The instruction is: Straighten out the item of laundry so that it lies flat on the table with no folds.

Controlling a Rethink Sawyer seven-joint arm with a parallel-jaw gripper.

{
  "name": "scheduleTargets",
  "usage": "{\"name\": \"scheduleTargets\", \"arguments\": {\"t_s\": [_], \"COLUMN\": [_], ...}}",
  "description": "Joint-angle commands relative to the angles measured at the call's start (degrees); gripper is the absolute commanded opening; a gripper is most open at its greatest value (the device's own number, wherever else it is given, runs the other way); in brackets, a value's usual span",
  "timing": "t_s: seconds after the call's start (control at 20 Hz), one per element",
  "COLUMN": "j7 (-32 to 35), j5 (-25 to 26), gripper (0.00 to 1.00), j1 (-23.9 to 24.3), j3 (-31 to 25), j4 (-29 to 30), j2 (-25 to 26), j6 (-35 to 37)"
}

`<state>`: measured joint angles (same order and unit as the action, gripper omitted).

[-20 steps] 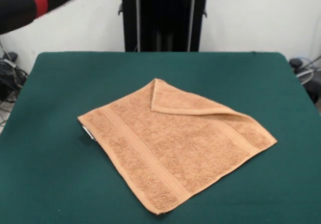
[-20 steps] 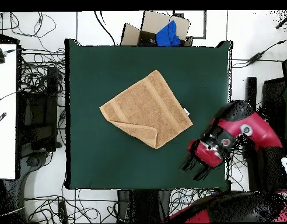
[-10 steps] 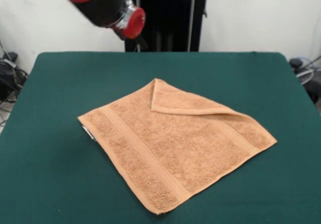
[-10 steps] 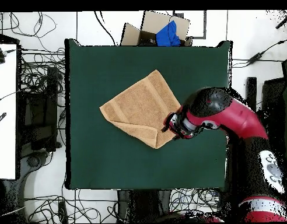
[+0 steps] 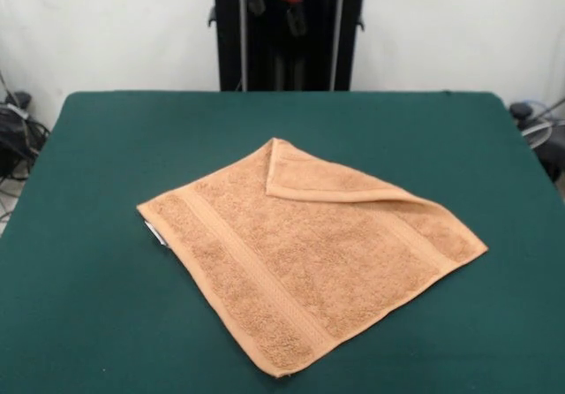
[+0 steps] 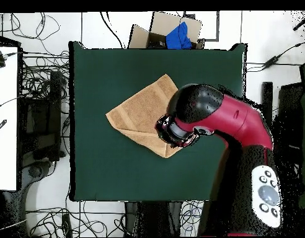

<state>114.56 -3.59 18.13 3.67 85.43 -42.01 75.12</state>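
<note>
The item of laundry [image 5: 309,244], an orange-tan towel, lies as a diamond in the middle of the green table [image 5: 88,191]. Its far corner [image 5: 327,180] is folded back over itself, and a small white tag [image 5: 154,232] peeks out at its left edge. My gripper [image 5: 275,7] hangs high at the top edge of the front view, open and holding nothing, well above the towel's far side. In the overhead view the red arm [image 6: 211,114] covers the right part of the towel [image 6: 139,111], the gripper showing at the arm's end. The table [image 6: 105,173] shows bare around the towel.
A cardboard box with something blue in it [image 6: 170,31] sits past one table edge. Cables [image 6: 46,93] crowd the floor around the table, and a white desk [image 6: 5,118] stands to the side. The black pedestal [image 5: 287,49] rises behind the table.
The arm has swung in from the table's side to above the towel. In the front view it crossed from upper left to top centre. The towel has not moved.
</note>
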Motion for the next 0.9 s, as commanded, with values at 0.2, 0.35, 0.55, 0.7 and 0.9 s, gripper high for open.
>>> {"name": "scheduleTargets", "arguments": {"t_s": [0.2, 0.35, 0.55, 0.7, 0.9], "j7": [23.5, 24.0, 24.9, 22.8, 19.0], "j5": [0.6, 0.8, 1.8, 2.9, 2.8], "gripper": [1.0, 1.0, 1.0, 1.0, 1.0], "j1": [-5.0, -5.4, -7.2, -8.2, -8.3], "j3": [5.8, 5.8, 7.5, 8.2, 8.3], "j4": [1.1, 1.0, -1.1, -2.1, -4.7], "j2": [1.2, 3.2, 4.5, 5.9, 9.3], "j6": [-18.2, -25.6, -30.1, -35.3, -40.5]}}
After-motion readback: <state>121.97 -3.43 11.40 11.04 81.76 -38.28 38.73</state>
